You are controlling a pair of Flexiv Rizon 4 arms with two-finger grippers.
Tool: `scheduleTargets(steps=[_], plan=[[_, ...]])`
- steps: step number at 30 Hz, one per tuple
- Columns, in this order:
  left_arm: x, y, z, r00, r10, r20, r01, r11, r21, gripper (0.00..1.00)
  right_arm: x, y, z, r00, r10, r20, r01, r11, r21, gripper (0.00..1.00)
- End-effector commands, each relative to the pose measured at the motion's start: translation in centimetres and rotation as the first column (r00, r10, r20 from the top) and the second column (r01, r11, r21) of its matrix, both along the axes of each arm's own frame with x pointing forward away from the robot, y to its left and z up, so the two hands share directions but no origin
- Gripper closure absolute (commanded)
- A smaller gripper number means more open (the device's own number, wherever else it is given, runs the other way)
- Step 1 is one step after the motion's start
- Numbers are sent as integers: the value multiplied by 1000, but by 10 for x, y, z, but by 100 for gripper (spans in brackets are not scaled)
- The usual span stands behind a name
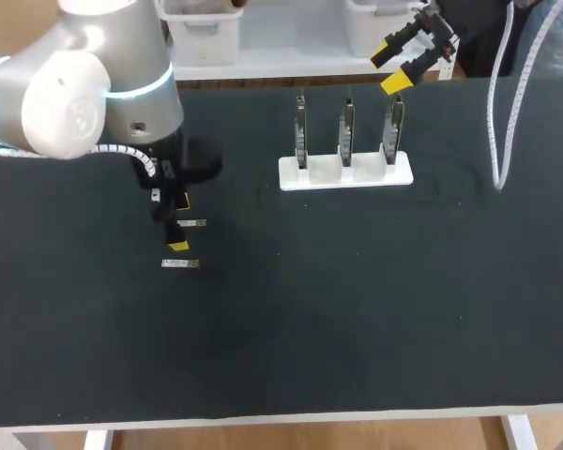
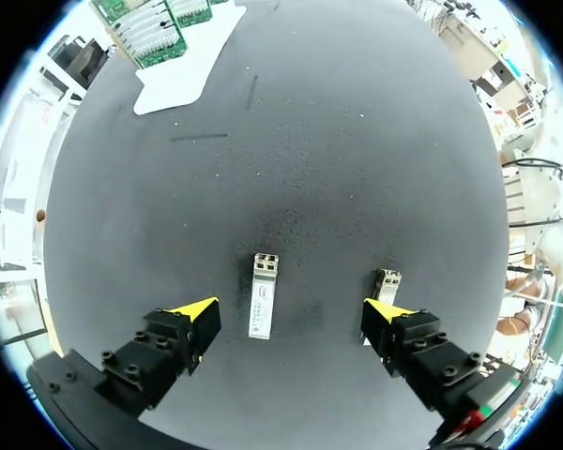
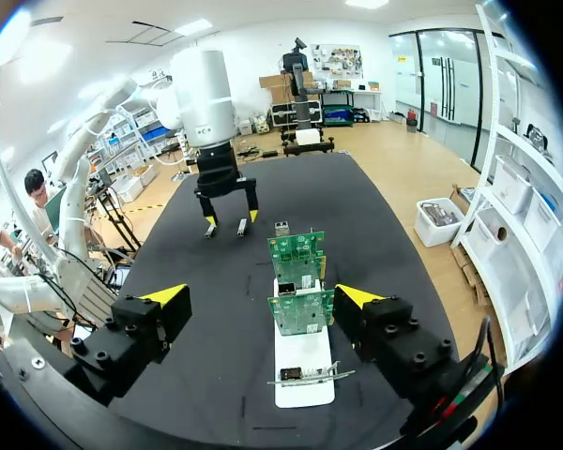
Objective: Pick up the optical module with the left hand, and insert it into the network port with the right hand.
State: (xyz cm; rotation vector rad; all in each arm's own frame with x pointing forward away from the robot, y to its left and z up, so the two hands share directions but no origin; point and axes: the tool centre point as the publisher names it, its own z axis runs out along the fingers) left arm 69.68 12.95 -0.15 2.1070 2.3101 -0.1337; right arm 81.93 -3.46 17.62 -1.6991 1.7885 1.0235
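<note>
Two small silver optical modules lie flat on the black table. One module (image 2: 263,295) (image 1: 193,223) rests between the spread fingers of my left gripper (image 2: 291,317) (image 1: 179,223), which hangs open just above it without touching. The second module (image 2: 387,278) (image 1: 180,263) lies just outside one yellow fingertip (image 2: 385,309). A white stand (image 1: 345,172) (image 3: 305,373) holds three upright green circuit boards (image 3: 298,309) with metal network ports (image 3: 283,228). My right gripper (image 1: 390,66) (image 3: 261,298) is open and empty, raised behind the stand's right end.
A white corrugated cable (image 1: 496,122) hangs down onto the table's back right part. The black mat (image 1: 338,309) stretches bare in front of the stand. Far off in the right wrist view, my left arm (image 3: 211,112) stands past the boards.
</note>
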Motion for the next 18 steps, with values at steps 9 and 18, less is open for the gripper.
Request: scheduleTargets(steps=[9,18], plan=[[5,-3,-6,1000,16,-12,-16,1000,10,0,8,0,1,708,566,-421,-520,822,230,0],[3,-2,-10,999,28,-18,-27,999,21,0,8,0,1,708,566,-421,-520,822,230,0]])
